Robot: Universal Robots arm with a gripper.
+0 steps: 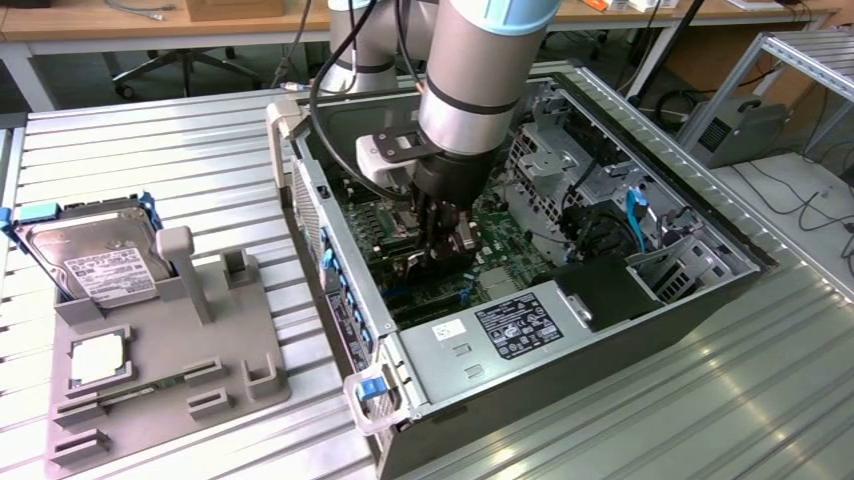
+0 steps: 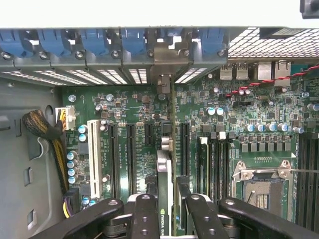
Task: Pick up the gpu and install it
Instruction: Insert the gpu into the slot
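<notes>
1. In the exterior view you see the gripper [image 1: 438, 243] reaching down inside the open computer case [image 1: 694, 290], over the motherboard [image 1: 501, 235]; the hard drive [image 1: 91, 262] stands at the grey holder's [image 1: 160, 385] far corner.
2. In the wrist view your gripper [image 2: 167, 209] is clenched on the gpu [image 2: 165, 184], which stands on edge over the motherboard [image 2: 149, 104] slots.

Bright even overhead light, glare on the ribbed metal table [image 1: 160, 170], soft shadows inside the computer case [image 1: 694, 300].
</notes>
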